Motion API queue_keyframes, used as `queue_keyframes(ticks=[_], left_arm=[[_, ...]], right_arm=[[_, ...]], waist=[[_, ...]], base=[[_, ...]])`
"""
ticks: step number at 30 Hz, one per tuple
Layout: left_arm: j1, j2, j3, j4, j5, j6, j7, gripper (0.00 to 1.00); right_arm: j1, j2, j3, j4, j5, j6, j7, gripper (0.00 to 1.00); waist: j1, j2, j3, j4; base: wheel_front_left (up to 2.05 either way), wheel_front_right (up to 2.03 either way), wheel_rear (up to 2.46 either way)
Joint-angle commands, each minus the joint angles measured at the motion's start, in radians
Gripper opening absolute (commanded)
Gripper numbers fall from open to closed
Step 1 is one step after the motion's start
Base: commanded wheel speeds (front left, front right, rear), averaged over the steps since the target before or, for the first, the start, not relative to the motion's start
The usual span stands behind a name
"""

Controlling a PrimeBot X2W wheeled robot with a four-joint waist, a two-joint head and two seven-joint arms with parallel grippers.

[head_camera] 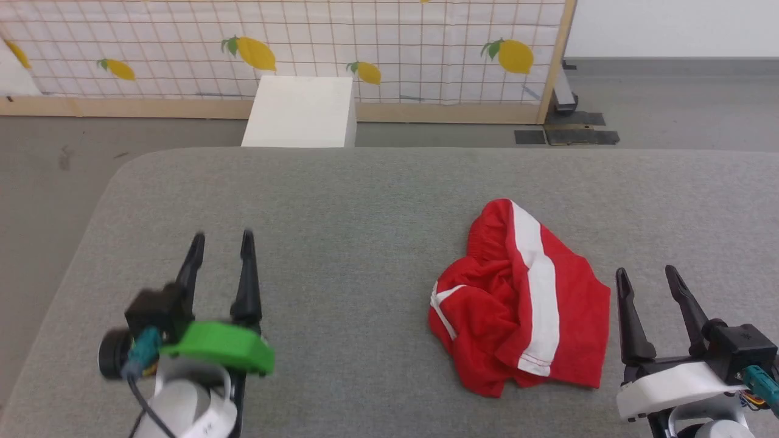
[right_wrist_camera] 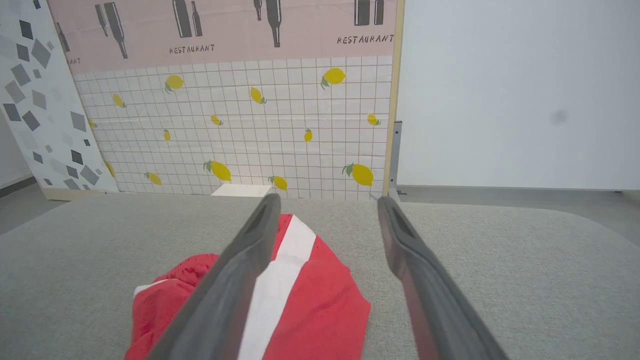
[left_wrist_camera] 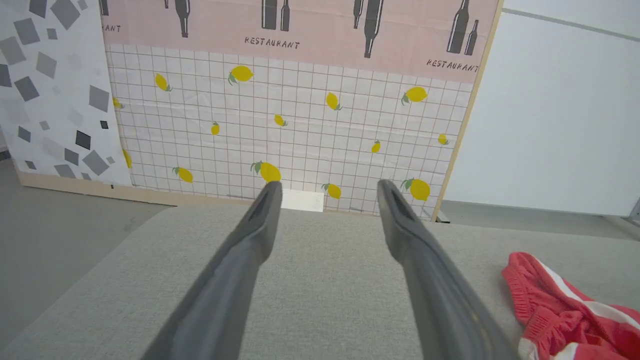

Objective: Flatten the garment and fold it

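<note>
The garment (head_camera: pixel 520 301), bright red shorts with a broad white side stripe, lies crumpled in a heap on the right half of the grey padded table (head_camera: pixel 365 207). Its gathered waistband points toward the far edge. My right gripper (head_camera: pixel 646 272) stands open just to the right of the heap, apart from it, with nothing between its fingers. In the right wrist view the shorts (right_wrist_camera: pixel 310 300) lie under and left of the left finger. My left gripper (head_camera: pixel 221 236) is open at the lower left, far from the shorts. The left wrist view catches the waistband (left_wrist_camera: pixel 560 305) at its lower right.
A white box (head_camera: pixel 301 109) stands on the floor just beyond the table's far edge. Behind it runs a lemon-print screen (head_camera: pixel 365 42) with a wooden frame. The table's left edge curves down near my left arm. Bare grey surface stretches between my left gripper and the shorts.
</note>
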Motion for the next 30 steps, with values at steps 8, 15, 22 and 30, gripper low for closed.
queue_keyframes(ticks=[8, 15, 22, 30], left_arm=[[0.142, -0.049, 0.053, -0.019, 0.104, -0.052, -0.004, 1.0], [0.171, -0.081, 0.087, -0.04, 0.138, -0.081, -0.004, 1.0], [0.176, -0.101, 0.111, -0.036, 0.158, -0.099, -0.004, 1.0], [0.176, -0.113, 0.132, -0.03, 0.173, -0.109, -0.004, 1.0]], right_arm=[[0.017, 0.0, 0.012, 0.003, 0.002, -0.001, 0.006, 1.0], [0.018, 0.0, 0.01, 0.003, 0.002, -0.001, 0.007, 1.0], [0.017, 0.0, 0.012, 0.006, 0.006, -0.001, 0.006, 1.0], [0.016, 0.0, 0.012, 0.011, 0.006, -0.001, 0.003, 1.0]], waist=[[0.0, 0.0, 0.008, 0.006], [0.0, 0.0, 0.013, 0.003], [0.0, 0.0, 0.015, 0.002], [0.0, 0.0, 0.015, -0.001]], base=[[0.0, 0.0, 0.0], [0.0, 0.0, 0.0], [0.0, 0.0, 0.0], [0.0, 0.0, 0.0]])
